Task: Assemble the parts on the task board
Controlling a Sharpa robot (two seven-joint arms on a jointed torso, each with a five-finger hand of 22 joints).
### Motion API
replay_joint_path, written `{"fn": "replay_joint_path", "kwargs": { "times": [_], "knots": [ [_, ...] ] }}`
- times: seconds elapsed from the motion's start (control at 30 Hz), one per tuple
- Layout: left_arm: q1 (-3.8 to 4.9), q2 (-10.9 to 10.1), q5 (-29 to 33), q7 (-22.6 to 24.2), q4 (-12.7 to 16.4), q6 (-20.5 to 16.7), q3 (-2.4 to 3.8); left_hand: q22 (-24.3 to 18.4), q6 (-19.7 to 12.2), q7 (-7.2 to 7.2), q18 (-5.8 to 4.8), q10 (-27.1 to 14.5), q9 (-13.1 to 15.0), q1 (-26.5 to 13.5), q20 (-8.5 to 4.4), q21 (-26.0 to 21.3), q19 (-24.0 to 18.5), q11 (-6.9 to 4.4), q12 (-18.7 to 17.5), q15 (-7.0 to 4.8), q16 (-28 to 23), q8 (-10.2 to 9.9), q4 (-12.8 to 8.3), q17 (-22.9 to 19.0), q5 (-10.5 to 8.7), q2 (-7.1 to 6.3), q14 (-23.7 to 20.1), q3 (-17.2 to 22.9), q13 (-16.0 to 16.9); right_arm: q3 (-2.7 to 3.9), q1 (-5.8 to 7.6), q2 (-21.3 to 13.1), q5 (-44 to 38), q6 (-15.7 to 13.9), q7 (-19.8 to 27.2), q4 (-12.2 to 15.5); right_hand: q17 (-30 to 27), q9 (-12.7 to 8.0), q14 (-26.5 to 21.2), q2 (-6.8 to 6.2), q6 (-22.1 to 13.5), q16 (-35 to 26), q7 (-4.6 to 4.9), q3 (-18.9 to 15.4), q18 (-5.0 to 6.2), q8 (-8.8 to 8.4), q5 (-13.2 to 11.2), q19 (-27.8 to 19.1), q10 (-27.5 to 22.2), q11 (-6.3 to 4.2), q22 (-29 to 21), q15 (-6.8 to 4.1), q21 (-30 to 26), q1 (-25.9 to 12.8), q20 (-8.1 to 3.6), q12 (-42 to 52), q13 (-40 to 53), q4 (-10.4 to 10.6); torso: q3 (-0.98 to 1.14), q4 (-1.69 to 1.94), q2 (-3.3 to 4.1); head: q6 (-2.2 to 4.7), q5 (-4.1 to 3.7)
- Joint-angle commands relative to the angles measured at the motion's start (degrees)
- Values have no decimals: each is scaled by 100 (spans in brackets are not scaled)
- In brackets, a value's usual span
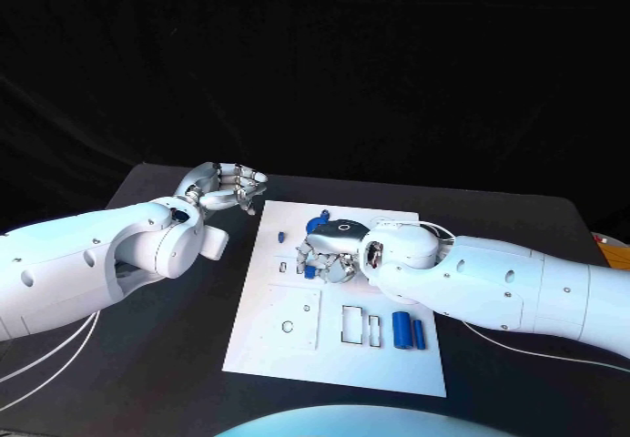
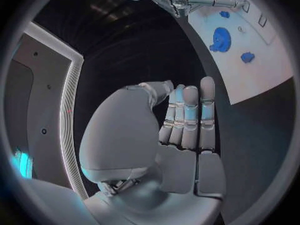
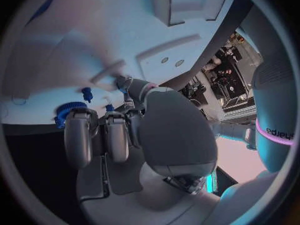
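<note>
The white task board point(image 1: 269, 341) lies in the middle of the black table. My right hand point(image 1: 331, 251) is low over the board's far half, fingers curled down around a small blue part point(image 1: 311, 268), which also peeks out between the fingers point(image 3: 109, 107). A blue gear-like part point(image 1: 317, 221) sits just beyond that hand, and a small blue piece point(image 1: 282, 235) lies to its left. Two blue cylinders point(image 1: 409, 330) lie side by side near the board's right edge. My left hand point(image 1: 226, 188) hovers off the board's far left corner, its fingers point(image 2: 187, 115) partly curled and holding nothing.
Rectangular slots point(image 1: 354, 325) and a raised white square plate with round holes point(image 1: 294, 318) take up the board's near half. Black table surface point(image 1: 157, 364) surrounds the board on both sides. The left wrist view has the gear point(image 2: 220, 37) and a small blue piece point(image 2: 247, 57) on the board.
</note>
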Motion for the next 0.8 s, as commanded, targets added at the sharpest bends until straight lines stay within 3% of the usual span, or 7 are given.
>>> {"fn": "replay_joint_path", "kwargs": {
  "times": [0.03, 0.33, 0.8],
  "knots": [
    [3, 1, 37, -47, 5, -7, 6, -6, -3, 36, 77, -32, -10, -15, 15, -40, -15, 23, 7, 16, -14, -29, -18, 1, -4, 52, -29, 26, -12, -4, -11, -4, -119, -147, -26, 14, 1077, 10, 503, 98, 34, 29, -2, 64, -31, 20, -25, 188, 32, -7, 1172, 9, 27, -29, 4, 34, 793, -10, -3, 0, -2, -1, -1],
    [3, -2, 37, -98, 0, 12, 6, -6, -12, 43, 77, -36, -15, -18, 17, -41, -15, 28, 10, 19, -17, -35, -19, -9, -5, 54, -32, 24, -17, -4, -16, -20, -206, -276, -159, 9, 1081, 21, 504, 101, 26, 30, -1, 130, -33, 15, -30, 192, 49, -4, 1180, 11, 35, -64, 4, 55, 814, -52, -5, 2, -3, -3, -6],
    [3, 0, 37, -169, -7, 41, 5, -7, -24, 54, 77, -43, -24, -24, 21, -42, -12, 37, 14, 25, -5, -43, -21, 0, -6, 58, -21, 21, -26, -4, -17, -21, -236, -156, -216, -5, 1080, 30, 503, 112, -41, 28, -4, 266, -30, -27, -38, 186, 74, -8, 1184, 8, 25, -126, 2, 92, 850, -137, -5, 1, -2, -2, 1]
  ]
}}
